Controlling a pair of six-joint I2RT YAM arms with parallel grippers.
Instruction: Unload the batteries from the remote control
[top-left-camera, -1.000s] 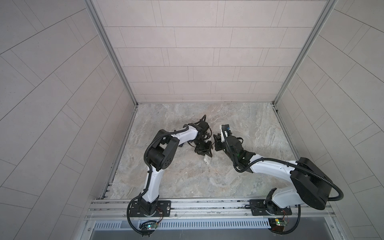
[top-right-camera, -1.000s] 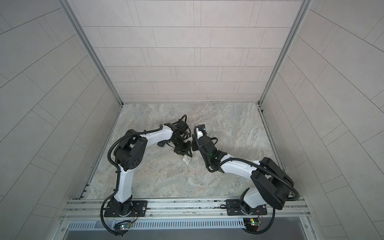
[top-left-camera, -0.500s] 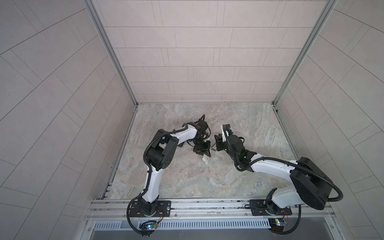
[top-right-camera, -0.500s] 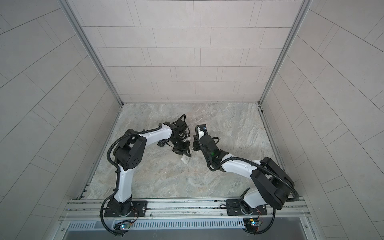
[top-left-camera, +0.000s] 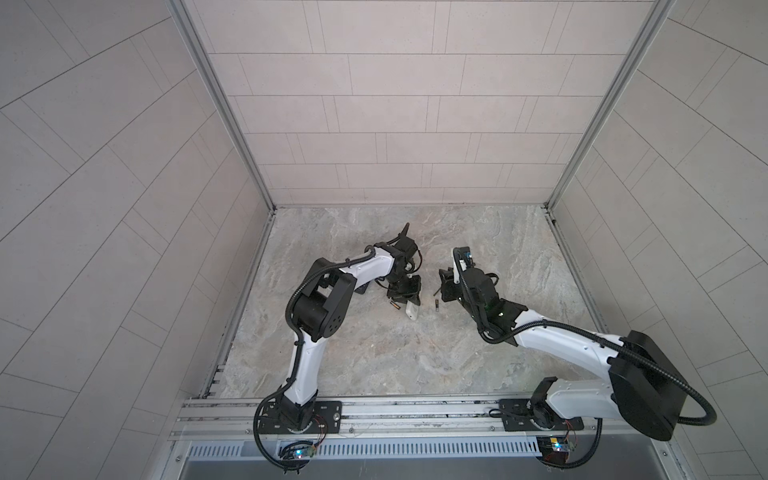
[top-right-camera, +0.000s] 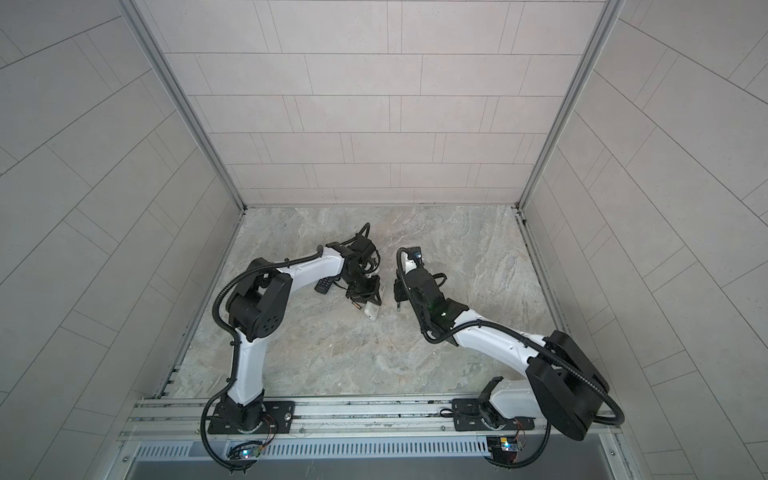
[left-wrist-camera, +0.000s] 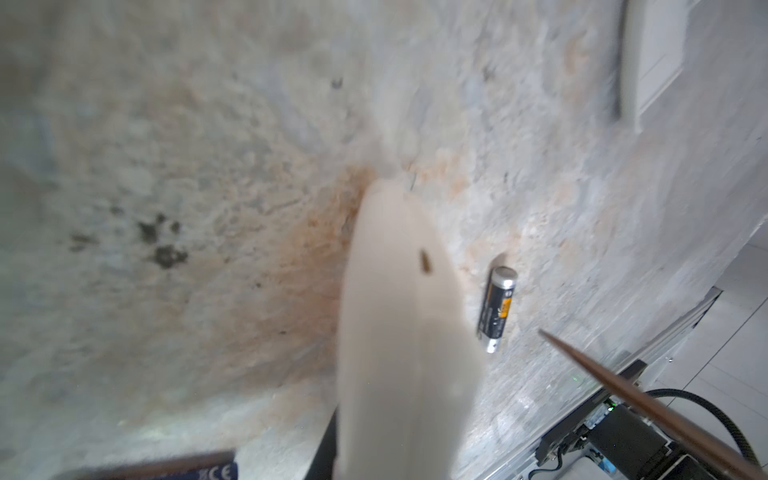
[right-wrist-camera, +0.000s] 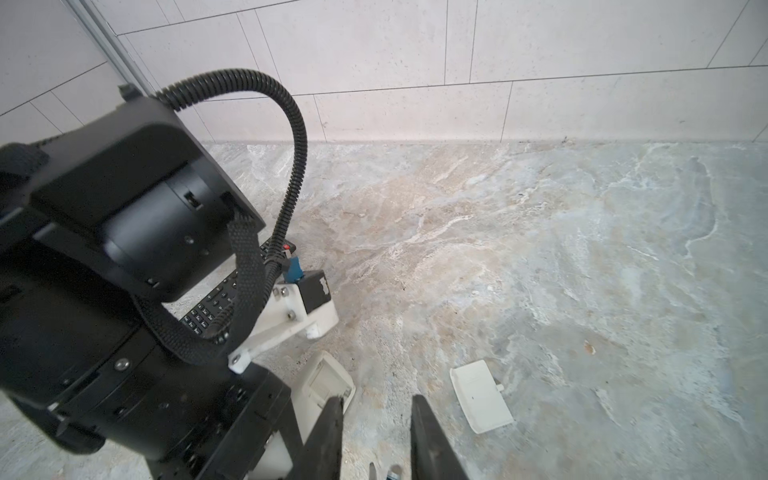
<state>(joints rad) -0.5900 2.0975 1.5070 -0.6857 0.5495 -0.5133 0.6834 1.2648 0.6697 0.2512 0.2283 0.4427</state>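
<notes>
Your left end effector (top-left-camera: 409, 298) is clamped on the white remote (top-left-camera: 412, 311), likely to steady its opened back. Your right end effector (right-wrist-camera: 376, 401), jaws narrow, appears to hold the screwdriver (left-wrist-camera: 623, 384) as a prying tool. Count two remotes, the black remote (top-right-camera: 324, 286) lying unused at the white one's 10 o'clock, one white cover (right-wrist-camera: 482, 395) off on the tabletop (top-left-camera: 374, 353), and one screwdriver. Two batteries (top-left-camera: 395, 306) lie loose, one at the white remote's 9 o'clock and the other battery (top-left-camera: 436, 305) at its 3 o'clock, so it looks unloaded.

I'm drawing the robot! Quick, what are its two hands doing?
Left gripper: closed on the white remote.
Right gripper: closed on the screwdriver.
</notes>
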